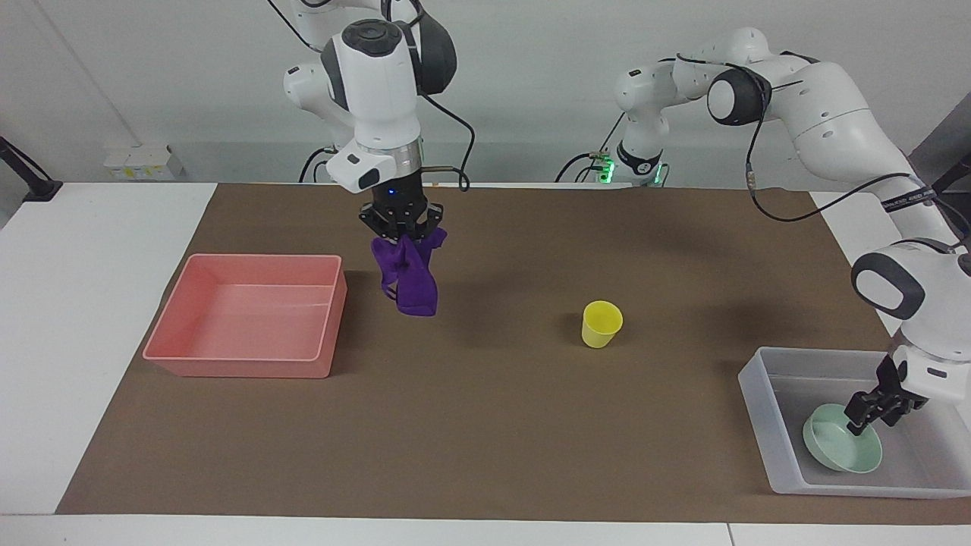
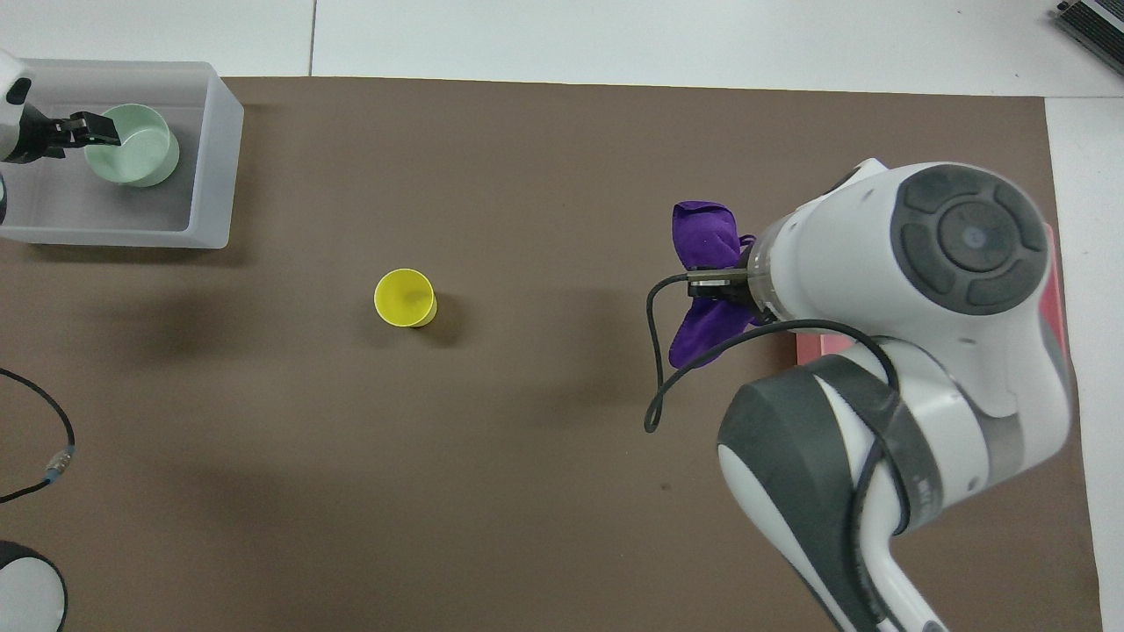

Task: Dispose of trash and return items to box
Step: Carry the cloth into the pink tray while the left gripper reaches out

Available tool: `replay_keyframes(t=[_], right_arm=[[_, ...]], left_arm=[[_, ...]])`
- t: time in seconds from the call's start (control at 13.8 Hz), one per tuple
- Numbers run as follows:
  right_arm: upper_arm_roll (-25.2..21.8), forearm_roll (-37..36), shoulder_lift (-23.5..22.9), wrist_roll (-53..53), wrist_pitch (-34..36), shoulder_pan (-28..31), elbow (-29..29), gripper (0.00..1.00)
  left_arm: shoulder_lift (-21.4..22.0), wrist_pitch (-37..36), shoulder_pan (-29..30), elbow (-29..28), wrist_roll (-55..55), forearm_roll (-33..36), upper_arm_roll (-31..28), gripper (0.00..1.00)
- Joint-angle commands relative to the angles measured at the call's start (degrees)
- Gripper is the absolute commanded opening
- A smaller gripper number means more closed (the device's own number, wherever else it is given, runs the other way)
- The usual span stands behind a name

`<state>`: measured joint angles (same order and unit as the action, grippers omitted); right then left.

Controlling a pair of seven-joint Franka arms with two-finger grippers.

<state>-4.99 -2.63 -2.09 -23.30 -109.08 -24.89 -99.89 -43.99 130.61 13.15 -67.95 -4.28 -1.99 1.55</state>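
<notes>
The trash, a purple cloth (image 1: 410,280) (image 2: 702,233), hangs in the air from my right gripper (image 1: 402,231) (image 2: 720,285), which is shut on its top. It is over the brown mat, just beside the pink bin (image 1: 243,356). The yellow cup (image 1: 601,324) (image 2: 404,298) stands upright on the mat mid-table. The mint-green bowl (image 1: 834,451) (image 2: 136,158) lies in the translucent box (image 1: 758,409) (image 2: 215,158) at the left arm's end. My left gripper (image 1: 868,417) (image 2: 92,130) is open at the bowl's rim, over the box.
The brown mat (image 1: 485,425) covers most of the white table. In the overhead view the right arm hides most of the pink bin (image 2: 812,347). A loose cable (image 2: 654,386) dangles from the right wrist.
</notes>
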Motion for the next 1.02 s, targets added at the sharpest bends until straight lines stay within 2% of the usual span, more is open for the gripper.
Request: replay_keyframes(t=[0.0, 0.15, 0.36, 0.51, 0.73, 0.94], right_arm=[[0.5, 0.3, 1.7, 6.5, 2.2, 5.2, 0.0, 0.00], [0.5, 0.4, 2.3, 12.5, 3.4, 9.4, -0.1, 0.00], [0.6, 0.9, 2.7, 19.0, 2.2, 15.4, -2.4, 0.00], [0.6, 0.9, 3.4, 24.4, -0.4, 19.9, -5.6, 0.00], [0.5, 0.9, 2.8, 32.4, -7.1, 25.8, -9.9, 0.00], [0.5, 0.9, 0.7, 35.1, -13.9, 28.7, -13.8, 0.00]], left_arm=[[4.9, -3.5, -1.4, -3.2, -0.6, 1.3, -0.4, 1.00], [8.8, -6.1, -2.3, -6.0, -1.3, 1.2, -0.3, 1.00], [19.0, -5.5, -4.0, -17.4, -2.0, 1.1, -0.3, 1.00], [24.3, -5.5, -5.8, -23.3, -1.9, 1.1, -0.3, 1.00], [30.1, -8.7, -8.0, -28.5, -1.9, 1.0, -0.1, 1.00], [31.6, -11.1, -11.7, -29.3, -1.0, 1.0, -0.1, 1.00]])
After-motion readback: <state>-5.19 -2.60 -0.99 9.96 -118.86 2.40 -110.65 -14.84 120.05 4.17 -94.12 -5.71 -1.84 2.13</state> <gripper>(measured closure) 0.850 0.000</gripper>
